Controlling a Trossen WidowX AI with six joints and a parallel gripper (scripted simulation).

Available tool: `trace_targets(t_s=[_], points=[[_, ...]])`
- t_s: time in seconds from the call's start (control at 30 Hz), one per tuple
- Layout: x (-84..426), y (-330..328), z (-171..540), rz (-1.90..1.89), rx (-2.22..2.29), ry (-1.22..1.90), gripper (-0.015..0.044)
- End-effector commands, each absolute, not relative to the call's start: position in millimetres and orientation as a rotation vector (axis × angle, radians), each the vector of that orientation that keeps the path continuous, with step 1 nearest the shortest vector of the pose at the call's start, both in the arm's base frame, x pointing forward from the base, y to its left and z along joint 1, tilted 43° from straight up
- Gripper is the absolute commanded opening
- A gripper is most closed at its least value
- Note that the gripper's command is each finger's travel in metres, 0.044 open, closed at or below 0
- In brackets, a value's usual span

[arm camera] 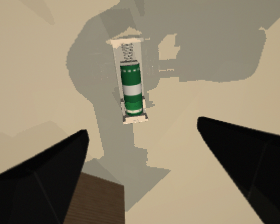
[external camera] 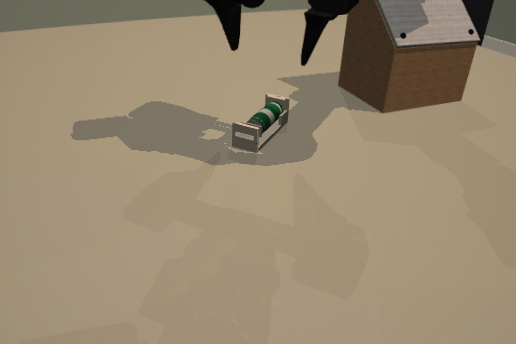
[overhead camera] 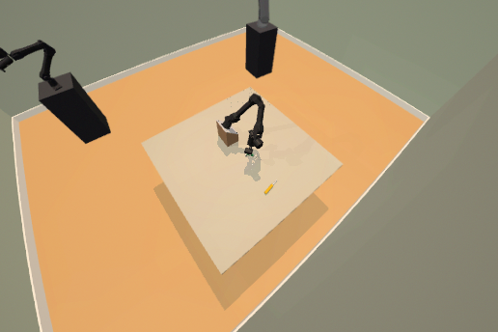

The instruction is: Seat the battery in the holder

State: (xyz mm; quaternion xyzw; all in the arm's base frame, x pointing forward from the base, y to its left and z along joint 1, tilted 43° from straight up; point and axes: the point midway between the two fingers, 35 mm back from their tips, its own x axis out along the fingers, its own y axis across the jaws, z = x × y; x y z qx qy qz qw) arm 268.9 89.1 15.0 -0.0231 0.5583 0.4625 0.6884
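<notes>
A big orange floor (overhead camera: 96, 208) with a pale rim fills the top view. Two black boxes stand on it, one far (overhead camera: 261, 49) with a grey arm on top, and one at the left (overhead camera: 73, 107) with a black arm on top. In the middle lies a tan table top (overhead camera: 227, 208).

On the table, a brown wooden block (external camera: 395, 71) with a slanted grey plate on top stands at the far right in the exterior view. The black robot arm (overhead camera: 255, 117) is bolted to that plate and bends over and down toward the table.

The claw (external camera: 268, 53) hangs in the air above the table. Its two pointed fingers (external camera: 231, 23) are spread wide apart, and nothing is between them. It touches nothing.

Below the claw, well apart from it, sits the small pale holder (external camera: 261, 125) on the table, in the claw's dark shadow. The green battery (arm camera: 131, 89) with a white band lies inside the holder, in line with its long sides. In the wrist view the coil spring (arm camera: 127, 51) is at the far end of the holder, and the battery's far end seems to touch it, though the view is too small to be sure. The battery's near end sits at the holder's near end plate (external camera: 246, 137).

A small yellow pen-like thing (overhead camera: 270, 187) lies alone on the table, nearer than the arm.
</notes>
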Motion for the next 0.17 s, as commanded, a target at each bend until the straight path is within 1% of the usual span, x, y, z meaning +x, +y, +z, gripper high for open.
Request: trace_targets(t_s=[0.0, 0.13], points=[[269.0, 88.9, 16.4, 1.037, -0.055, 1.245, 0.044], [269.0, 88.9, 16.4, 1.037, -0.055, 1.245, 0.044]])
